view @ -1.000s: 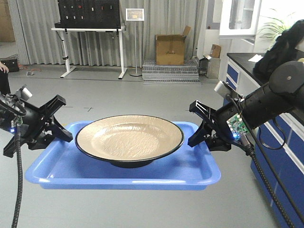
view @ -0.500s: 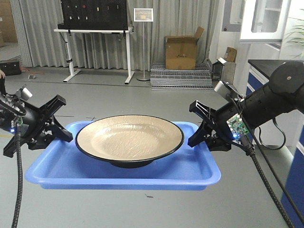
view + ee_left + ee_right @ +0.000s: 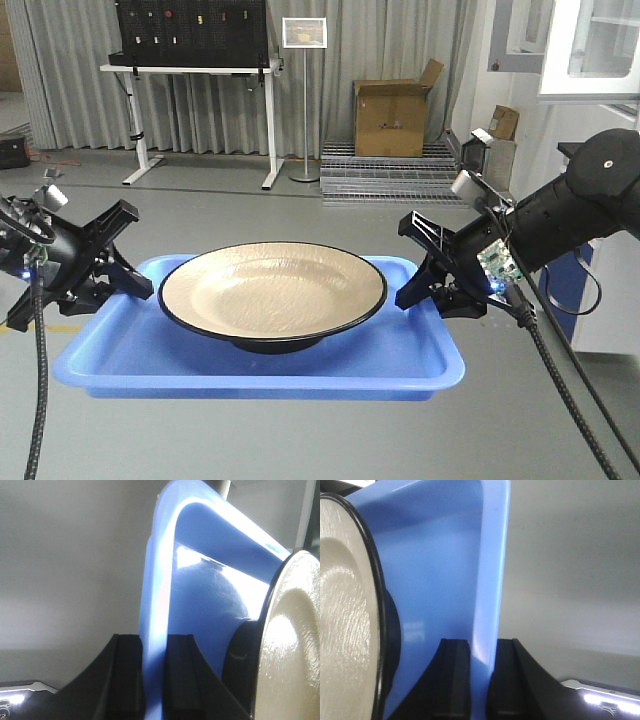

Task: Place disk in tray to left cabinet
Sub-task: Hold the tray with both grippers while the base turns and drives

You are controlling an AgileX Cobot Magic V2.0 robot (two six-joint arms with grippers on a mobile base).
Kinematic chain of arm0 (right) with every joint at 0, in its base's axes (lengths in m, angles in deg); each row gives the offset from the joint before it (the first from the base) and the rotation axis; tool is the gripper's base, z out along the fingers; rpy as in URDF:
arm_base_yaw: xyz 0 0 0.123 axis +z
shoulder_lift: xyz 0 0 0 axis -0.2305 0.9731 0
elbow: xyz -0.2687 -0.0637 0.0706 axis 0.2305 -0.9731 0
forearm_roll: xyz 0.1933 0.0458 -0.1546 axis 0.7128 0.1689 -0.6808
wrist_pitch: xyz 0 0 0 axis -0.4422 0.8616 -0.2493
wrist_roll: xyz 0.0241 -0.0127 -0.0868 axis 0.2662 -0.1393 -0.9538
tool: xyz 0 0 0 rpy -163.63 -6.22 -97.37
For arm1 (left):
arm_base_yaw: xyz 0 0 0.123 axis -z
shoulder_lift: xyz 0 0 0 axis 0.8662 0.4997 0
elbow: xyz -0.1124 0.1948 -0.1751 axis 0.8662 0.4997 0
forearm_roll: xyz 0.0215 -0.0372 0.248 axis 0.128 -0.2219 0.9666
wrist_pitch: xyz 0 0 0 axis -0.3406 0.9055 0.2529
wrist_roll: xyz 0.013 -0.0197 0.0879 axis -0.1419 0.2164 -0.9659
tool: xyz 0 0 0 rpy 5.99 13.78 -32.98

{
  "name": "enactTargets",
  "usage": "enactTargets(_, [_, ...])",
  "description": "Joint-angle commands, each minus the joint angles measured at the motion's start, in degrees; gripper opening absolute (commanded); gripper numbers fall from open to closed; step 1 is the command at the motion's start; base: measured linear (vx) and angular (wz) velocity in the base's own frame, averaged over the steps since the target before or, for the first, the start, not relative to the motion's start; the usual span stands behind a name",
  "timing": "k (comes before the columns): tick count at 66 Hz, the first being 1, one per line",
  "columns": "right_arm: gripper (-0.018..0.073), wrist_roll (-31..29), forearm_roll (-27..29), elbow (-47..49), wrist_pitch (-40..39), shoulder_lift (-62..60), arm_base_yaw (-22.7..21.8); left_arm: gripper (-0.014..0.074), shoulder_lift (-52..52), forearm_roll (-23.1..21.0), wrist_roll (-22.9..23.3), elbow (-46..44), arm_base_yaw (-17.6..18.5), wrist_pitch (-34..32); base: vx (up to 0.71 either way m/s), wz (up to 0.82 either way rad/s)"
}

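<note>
The disk (image 3: 272, 290), tan inside with a black rim, rests in the middle of the blue tray (image 3: 250, 365). The tray hangs level in the air above the floor, carried by both arms. My left gripper (image 3: 135, 285) is shut on the tray's left rim, and my right gripper (image 3: 412, 285) is shut on its right rim. In the left wrist view the black fingers of the left gripper (image 3: 154, 645) pinch the blue rim (image 3: 155, 580), with the disk (image 3: 290, 645) beside it. In the right wrist view the right gripper (image 3: 482, 647) clamps the rim (image 3: 490, 570) next to the disk (image 3: 345, 620). The left cabinet is out of view.
A white desk (image 3: 190, 70) with a black panel stands at the back left, a sign stand (image 3: 304, 100) beside it. A cardboard box (image 3: 395, 118) sits on metal grating (image 3: 385, 160). A blue and white counter (image 3: 600, 300) is at the right. Grey floor lies below.
The room behind has slid to the right and the right counter has drawn back toward the frame edge. Tray, disk and both grippers keep the same place in view.
</note>
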Motion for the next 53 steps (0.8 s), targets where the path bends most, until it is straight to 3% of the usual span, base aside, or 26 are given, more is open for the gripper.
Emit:
enactTargets(1, [-0.0004,-0.5,8.3,2.2,-1.9,-3.6,1.1,0.0000,-3.8,-9.5,1.4,-2.1,1.3,1.3,0.64,0.00])
enactTargets(53, [-0.0004,-0.5,8.5,2.2,-0.7,-3.6,1.1,0.0000,-3.8,-9.5,1.4,-2.1,1.3,1.2,0.66,0.03])
